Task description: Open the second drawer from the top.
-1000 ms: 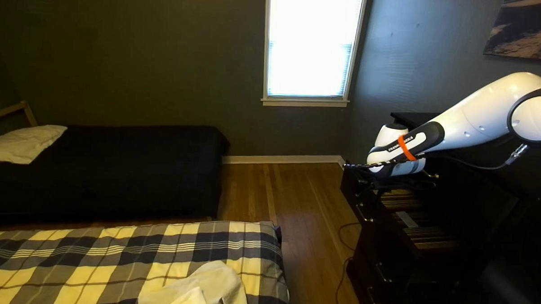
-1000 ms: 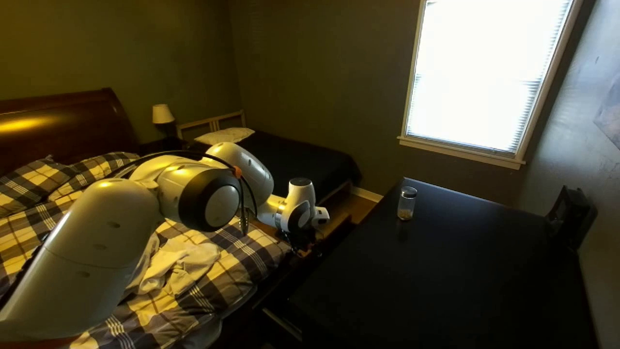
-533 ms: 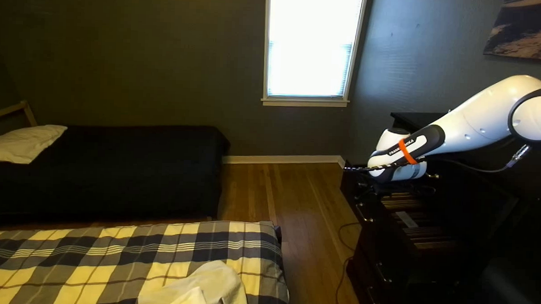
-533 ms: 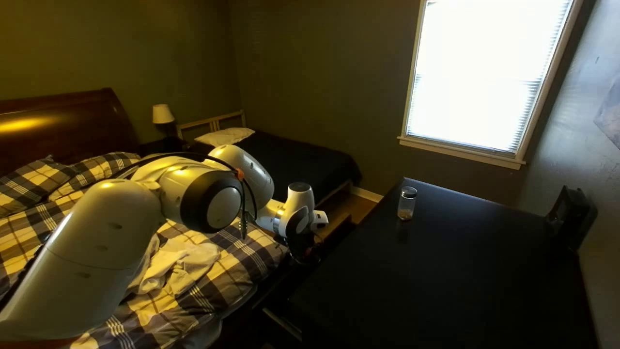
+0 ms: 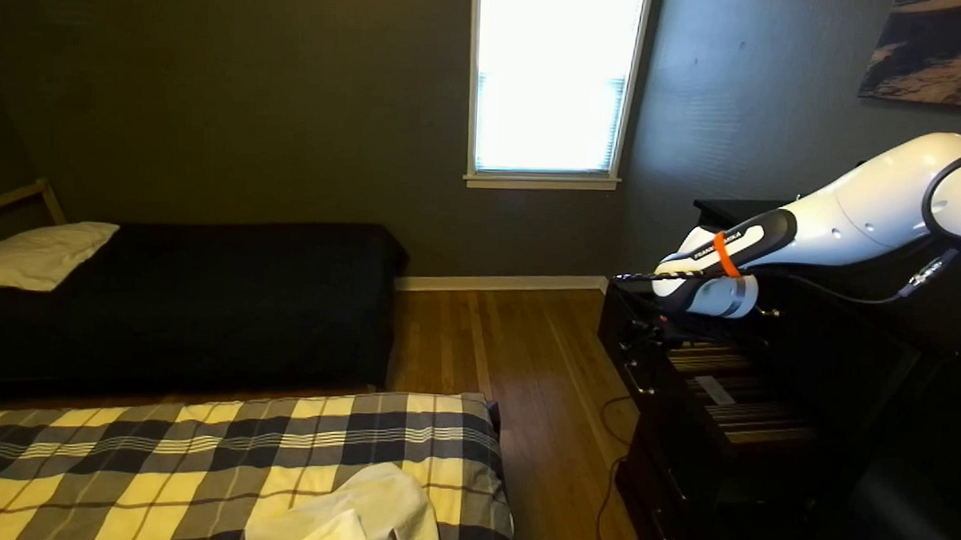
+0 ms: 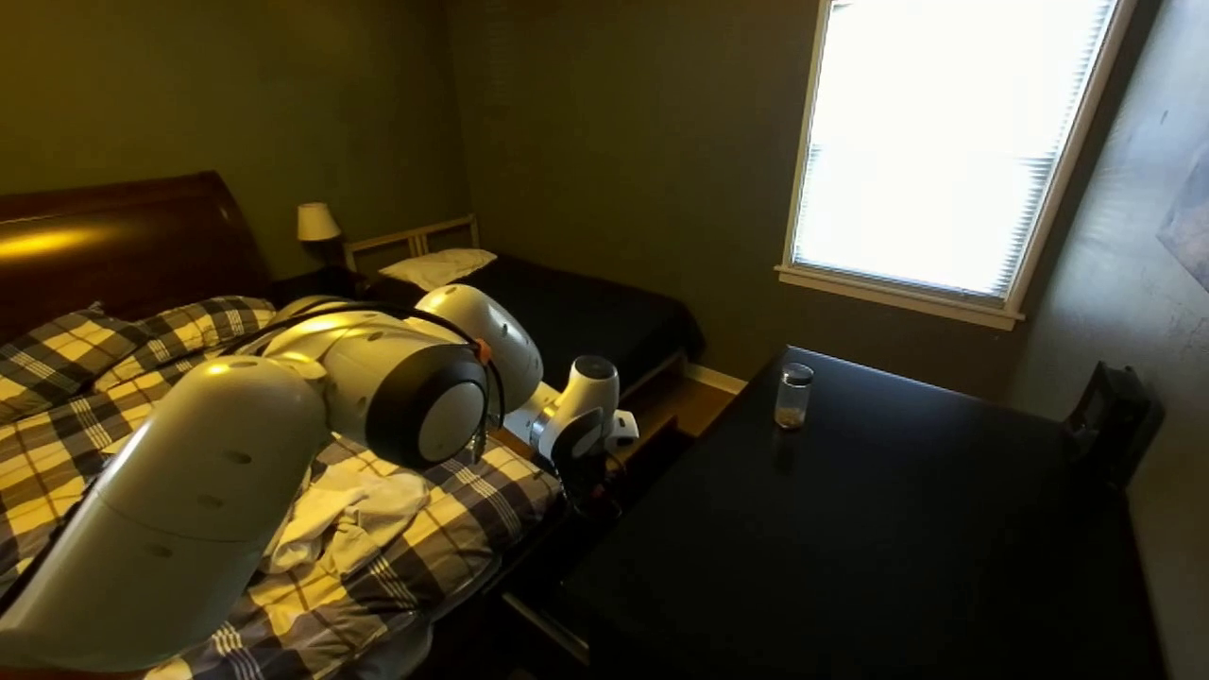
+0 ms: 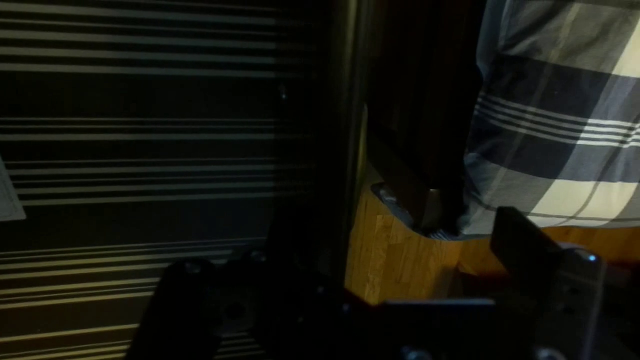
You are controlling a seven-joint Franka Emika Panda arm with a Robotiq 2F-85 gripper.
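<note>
The second drawer from the top (image 5: 639, 379) is near-black with a pale pull. It stands pulled well out of the dark dresser (image 5: 734, 207), and its striped inside shows. In the wrist view its front rim (image 7: 357, 125) runs top to bottom. My gripper (image 5: 646, 336) is low at this drawer's front edge; it also shows in an exterior view (image 6: 595, 486). In the wrist view the gripper (image 7: 410, 245) has its fingers wide apart, one dark against the drawer's inside, one beyond the rim. The picture is too dark to show whether a finger touches the drawer.
A plaid bed (image 5: 282, 455) stands across a narrow strip of wooden floor (image 5: 541, 368). A glass jar (image 6: 793, 399) and a dark frame (image 6: 1115, 425) stand on the dresser top (image 6: 850, 529). A cable (image 5: 603, 498) lies on the floor.
The drawer has slid a little farther out from the dresser, toward the bed. My gripper first dropped lower behind its front edge, then moved outward with it; the wrist tilted.
</note>
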